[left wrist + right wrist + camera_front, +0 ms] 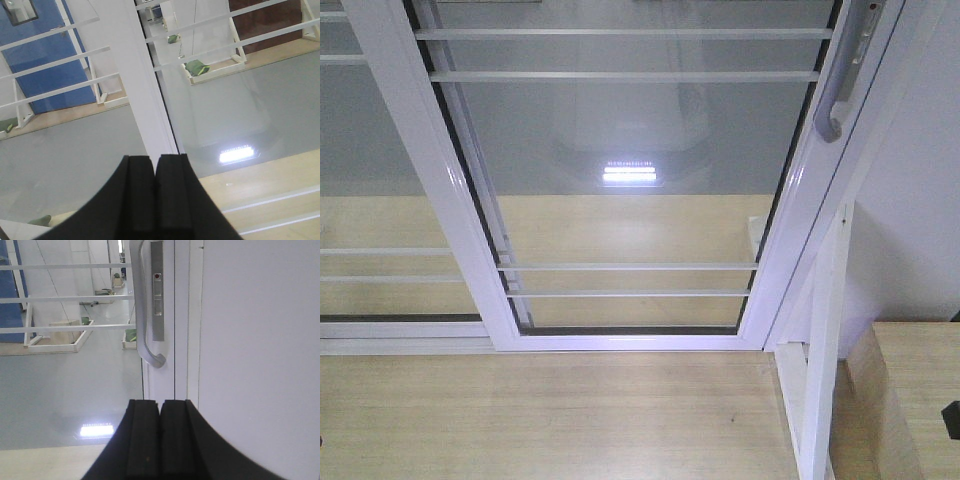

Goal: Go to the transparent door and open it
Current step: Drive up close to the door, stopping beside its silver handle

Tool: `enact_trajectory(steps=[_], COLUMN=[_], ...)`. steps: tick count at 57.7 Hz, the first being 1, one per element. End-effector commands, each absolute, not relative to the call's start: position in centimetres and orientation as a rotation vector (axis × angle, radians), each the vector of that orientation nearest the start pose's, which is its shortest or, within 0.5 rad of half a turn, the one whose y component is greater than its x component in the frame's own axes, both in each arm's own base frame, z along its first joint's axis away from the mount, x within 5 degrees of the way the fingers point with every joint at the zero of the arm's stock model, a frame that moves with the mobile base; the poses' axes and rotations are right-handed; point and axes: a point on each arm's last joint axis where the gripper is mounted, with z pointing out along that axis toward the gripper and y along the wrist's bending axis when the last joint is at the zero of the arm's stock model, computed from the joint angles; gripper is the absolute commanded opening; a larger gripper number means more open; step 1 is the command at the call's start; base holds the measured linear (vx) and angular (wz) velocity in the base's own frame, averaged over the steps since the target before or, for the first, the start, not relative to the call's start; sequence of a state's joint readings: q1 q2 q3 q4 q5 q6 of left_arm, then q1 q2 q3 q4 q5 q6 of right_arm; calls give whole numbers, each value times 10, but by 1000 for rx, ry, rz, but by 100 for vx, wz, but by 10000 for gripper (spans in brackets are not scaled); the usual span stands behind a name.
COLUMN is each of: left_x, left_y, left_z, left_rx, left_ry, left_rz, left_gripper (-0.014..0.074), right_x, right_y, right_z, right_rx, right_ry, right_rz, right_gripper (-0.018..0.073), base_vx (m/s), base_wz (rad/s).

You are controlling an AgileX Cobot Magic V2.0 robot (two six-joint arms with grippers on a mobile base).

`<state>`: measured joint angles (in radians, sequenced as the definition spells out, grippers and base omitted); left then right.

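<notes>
The transparent door (630,160) fills the front view, a clear glass panel in a white frame with thin white horizontal bars. Its curved grey pull handle (843,85) sits on the right stile, at the top right. In the right wrist view the handle (145,315) stands just above and slightly left of my right gripper (160,402), which is shut and empty, a short way from it. My left gripper (155,159) is shut with nothing in it, pointing at the white stile (135,80) between two glass panes. Neither gripper shows in the front view.
A second white-framed glass panel (370,180) without a handle overlaps on the left. A white wall (260,340) stands right of the door. A white post (825,340) and a wooden surface (915,390) sit at the lower right. Wooden floor (540,410) lies before the door.
</notes>
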<state>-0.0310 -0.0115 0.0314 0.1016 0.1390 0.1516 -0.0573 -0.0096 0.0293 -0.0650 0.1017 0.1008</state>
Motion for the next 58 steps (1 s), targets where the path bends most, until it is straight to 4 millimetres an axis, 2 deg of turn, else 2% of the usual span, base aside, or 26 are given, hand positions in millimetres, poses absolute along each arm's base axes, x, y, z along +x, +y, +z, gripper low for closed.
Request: enact_trajectory(steps=[1,58], left_x=[57,57], left_y=[-1,-1], left_z=[192,192], left_rx=[219,219], left_ry=[1569,1569], left_rz=[174,174], left_gripper=[-6,-6], right_x=[56,56], right_y=[-4,-4], right_z=[201,201], right_rx=[63,63], right_ry=[1510,1510], right_rz=[-33,-33], right_gripper=[-9,-9], base_vx=[10,6], base_wz=[1,0])
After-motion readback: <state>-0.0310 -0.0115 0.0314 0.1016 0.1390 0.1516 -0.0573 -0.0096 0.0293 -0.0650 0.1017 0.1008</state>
